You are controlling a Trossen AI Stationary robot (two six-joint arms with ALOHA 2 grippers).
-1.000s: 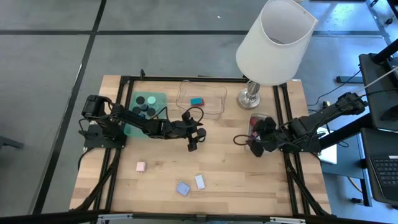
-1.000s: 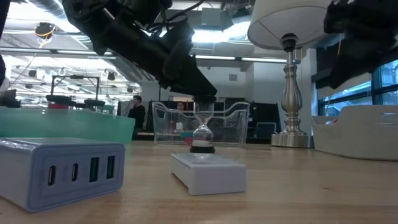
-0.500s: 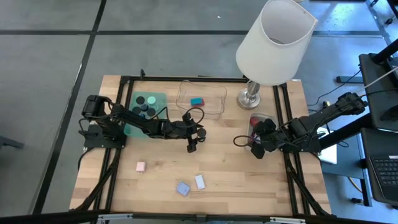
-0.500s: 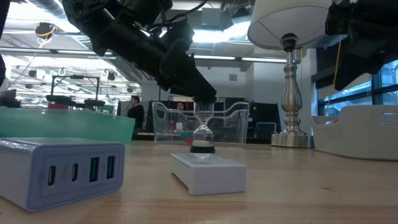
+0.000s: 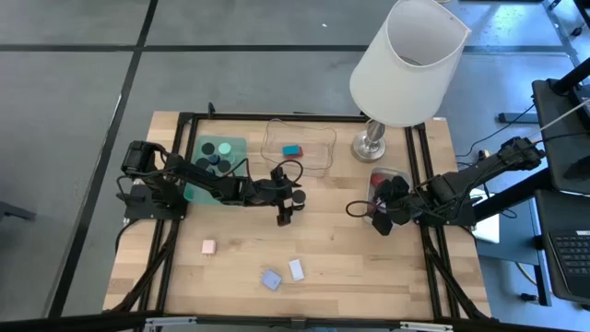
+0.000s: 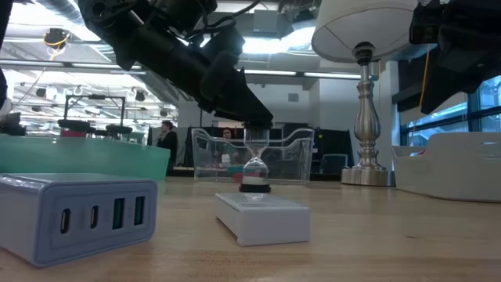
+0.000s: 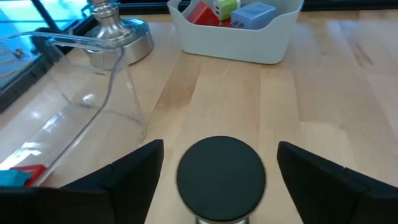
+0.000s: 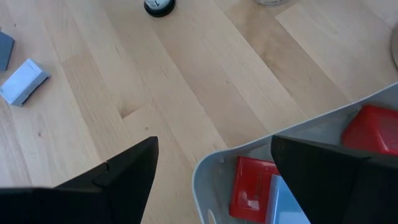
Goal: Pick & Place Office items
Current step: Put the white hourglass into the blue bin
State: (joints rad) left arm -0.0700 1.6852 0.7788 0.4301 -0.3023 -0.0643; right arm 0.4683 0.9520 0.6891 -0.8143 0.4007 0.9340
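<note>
A small hourglass-shaped piece with a black round top [image 7: 221, 177] stands upright on its base on the wood [image 6: 254, 168], in front of the clear tray. My left gripper [image 7: 221, 149] is open just above it at the table's middle [image 5: 286, 214], one finger on either side of the black top, with gaps showing. My right gripper [image 8: 214, 142] is open over the left rim of the grey tray [image 8: 261, 152], which holds red blocks [image 8: 249, 186] and a light-blue one. A pink block [image 5: 208, 246], a light-blue block [image 5: 271, 279] and a white block [image 5: 296, 269] lie near the near edge.
The green tray [image 5: 230, 146] holds several black discs. The clear tray [image 5: 318, 148] holds a teal and a red piece. The big white lamp [image 5: 406, 65] stands at the far right, its base beside the grey tray. Bare wood lies between the two grippers.
My right arm has shifted a little above the grey tray, as the low view shows; which way cannot be told. The left gripper and the pieces on the table stand as before.
</note>
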